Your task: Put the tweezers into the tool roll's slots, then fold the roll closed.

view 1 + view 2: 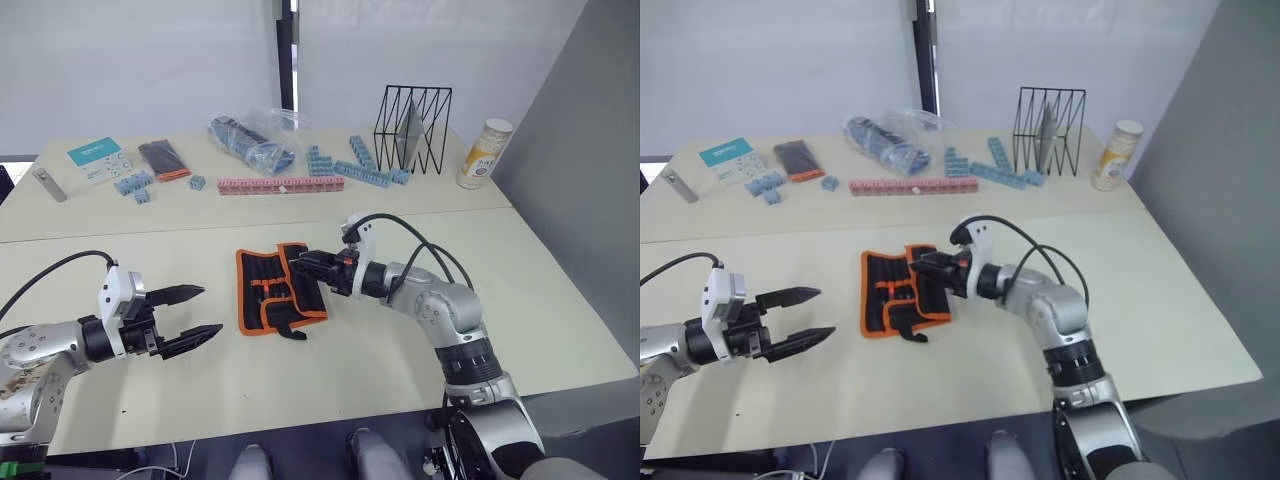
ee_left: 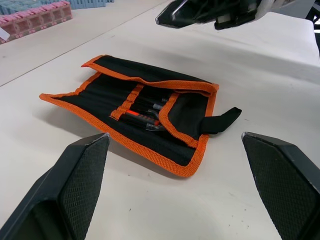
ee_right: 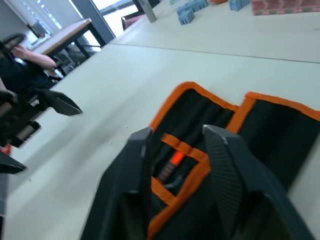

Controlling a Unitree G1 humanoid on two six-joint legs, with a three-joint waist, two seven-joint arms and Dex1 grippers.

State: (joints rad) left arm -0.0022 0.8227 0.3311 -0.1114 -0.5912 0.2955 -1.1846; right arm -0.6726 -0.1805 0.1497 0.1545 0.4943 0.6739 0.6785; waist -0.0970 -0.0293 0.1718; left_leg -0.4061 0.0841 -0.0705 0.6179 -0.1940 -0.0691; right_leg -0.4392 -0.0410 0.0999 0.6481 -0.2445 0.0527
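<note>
The tool roll (image 1: pixel 270 290), black with orange piping, lies part unrolled on the near table, its right flap folded over the middle. Slim dark tweezers (image 2: pixel 150 111) sit under an orange-edged band of slots (image 2: pixel 127 100), with only their ends showing. A short black strap (image 2: pixel 222 120) sticks out from the roll's near edge. My right gripper (image 1: pixel 298 264) is moving well above the roll's far right part, fingers (image 3: pixel 225 165) a little apart with nothing between them. My left gripper (image 1: pixel 211 310) is wide open a short way left of the roll, pointing at it.
On the far table are a row of pink blocks (image 1: pixel 280 185), blue blocks (image 1: pixel 355 170), a plastic bag (image 1: pixel 250 140), a black wire rack (image 1: pixel 412 130), a bottle (image 1: pixel 484 153), a grey metal bar (image 1: pixel 48 184) and a small black-and-orange flat item (image 1: pixel 163 158). A grey wall (image 1: pixel 580 150) stands to the right.
</note>
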